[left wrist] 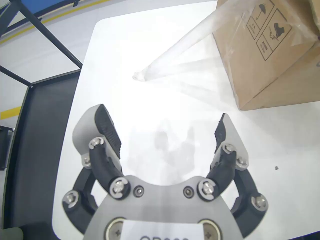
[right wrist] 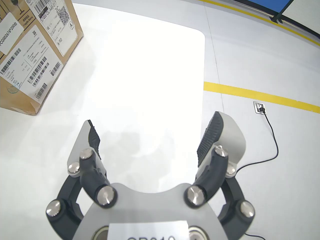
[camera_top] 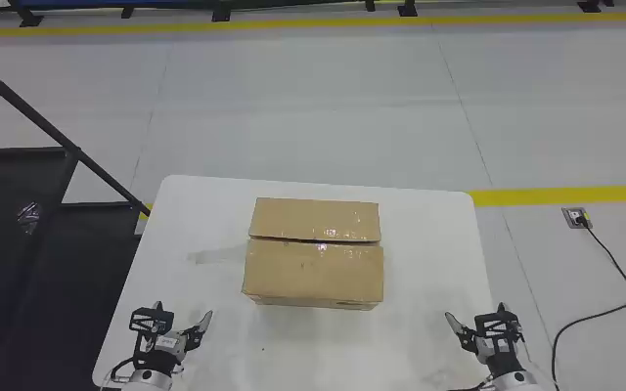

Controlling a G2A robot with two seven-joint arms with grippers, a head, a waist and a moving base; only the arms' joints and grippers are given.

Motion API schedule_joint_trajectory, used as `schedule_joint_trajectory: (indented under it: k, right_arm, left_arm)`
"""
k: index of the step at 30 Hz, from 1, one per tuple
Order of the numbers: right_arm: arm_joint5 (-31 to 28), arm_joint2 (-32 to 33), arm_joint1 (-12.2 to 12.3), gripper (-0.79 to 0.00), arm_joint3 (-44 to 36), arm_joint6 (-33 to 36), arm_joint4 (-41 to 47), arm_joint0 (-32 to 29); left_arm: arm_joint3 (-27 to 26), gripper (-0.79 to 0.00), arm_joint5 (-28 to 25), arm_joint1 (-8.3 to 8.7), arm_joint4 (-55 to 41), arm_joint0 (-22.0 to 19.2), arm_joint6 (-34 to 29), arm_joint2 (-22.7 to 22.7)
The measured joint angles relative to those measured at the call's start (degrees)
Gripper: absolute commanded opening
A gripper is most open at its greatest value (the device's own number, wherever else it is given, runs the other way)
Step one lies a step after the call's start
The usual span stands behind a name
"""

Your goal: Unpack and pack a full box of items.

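One cardboard box (camera_top: 314,252) stands at the middle of the white table (camera_top: 430,244); its top flaps are folded shut, and the seam between them runs from left to right across the top. White labels with barcodes (right wrist: 30,58) cover the right side wall of the box, and printed handling symbols are on its left side wall. A strip of clear tape (left wrist: 175,48) comes off the left side of the box and slopes down toward the table; its loose end is close to the surface left of the box, but I cannot tell if it touches.

Two grippers are at the near edge of the table, both well apart from the box; the left gripper (left wrist: 162,116) is over the near left corner, its jaws spread wide with nothing between them; the right gripper (right wrist: 153,119) is over the near right corner, its jaws also wide apart and holding nothing.

On the grey floor right of the table runs a yellow line (right wrist: 260,94); just beside it a floor socket (right wrist: 259,107) has a black cable (right wrist: 275,146) plugged in.
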Motion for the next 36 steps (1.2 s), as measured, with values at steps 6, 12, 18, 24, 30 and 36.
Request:
schedule_joint_trajectory:
  k: [6,12,18,24,30,36]
  right_arm:
    - [0.0,0.0,0.0,-0.001,0.0,0.0,0.0,0.0]
    - [0.0,0.0,0.0,0.0,0.0,0.0,0.0,0.0]
    - [-3.5,-1.7,0.0,0.0,-2.9,0.5,-1.6,1.1]
    - [-6.9,-4.8,-0.3,0.0,-6.8,3.9,0.0,3.4]
    - [-8.3,-8.0,-0.7,0.0,-10.8,9.2,3.6,7.1]
    - [-8.2,-8.6,-0.7,0.0,-11.7,10.3,2.2,7.8]
  left_arm:
    - [0.0,0.0,0.0,0.0,0.0,0.0,0.0,0.0]
    - [0.0,0.0,0.0,0.0,0.0,0.0,0.0,0.0]
    - [-0.3,0.0,-1.6,-0.18,-3.1,0.4,3.3,-1.1]
    - [-1.9,0.0,-4.4,-0.38,-6.1,1.6,10.3,-2.4]
    - [-4.9,0.0,-10.7,-0.29,-13.4,3.2,10.4,-5.7]
    - [-5.2,0.0,-11.8,-0.23,-13.8,3.6,10.5,-6.3]
